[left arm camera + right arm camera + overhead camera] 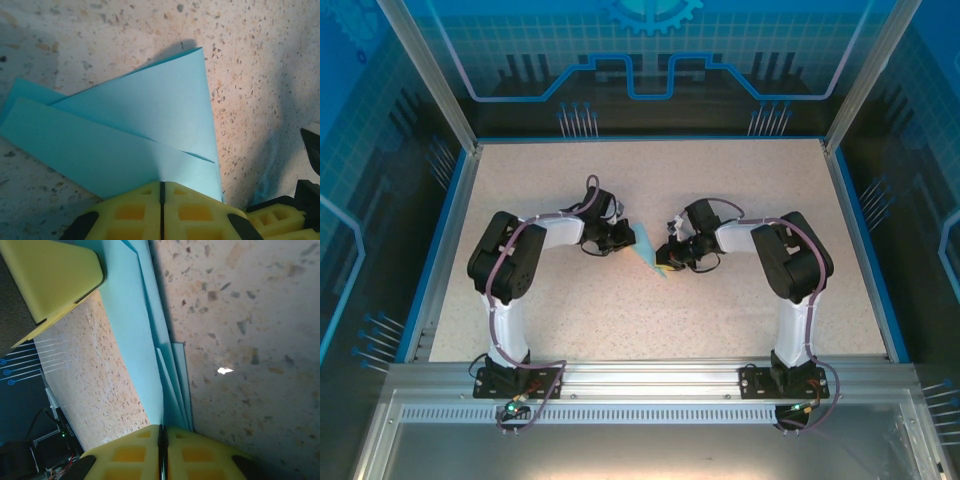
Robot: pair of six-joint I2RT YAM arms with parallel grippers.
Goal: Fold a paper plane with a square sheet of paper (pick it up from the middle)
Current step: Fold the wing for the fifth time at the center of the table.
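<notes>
Though small when seen from above, plainly one paper (647, 250): light blue, folded, narrow and pointed. Lies between left jaws and right jaws near the middle of the bench (620, 320), pinched from both sides.

From the left wrist: left jaws closed, yellow pads (135, 212) pressed together along a thin dark seam. Grips the near edge of the paper (140, 130), which spreads away from that seam over the speckled bench to a folded corner at the far end. Shows overlapping layers, at least three edges. Low right, part of another yellow pad (270, 220), just beside the paper's near corner.

From the right wrist: right jaws likewise closed on the paper (135, 325), pads meeting at a dark line, several stacked edges running in right beside that line. Upper left, one yellow pad (50, 275) belonging to the left jaws, against the paper's far end.

By count: one paper, a left arm (510, 262) and a right arm (790, 262), two sets of jaws, both gripping.
</notes>
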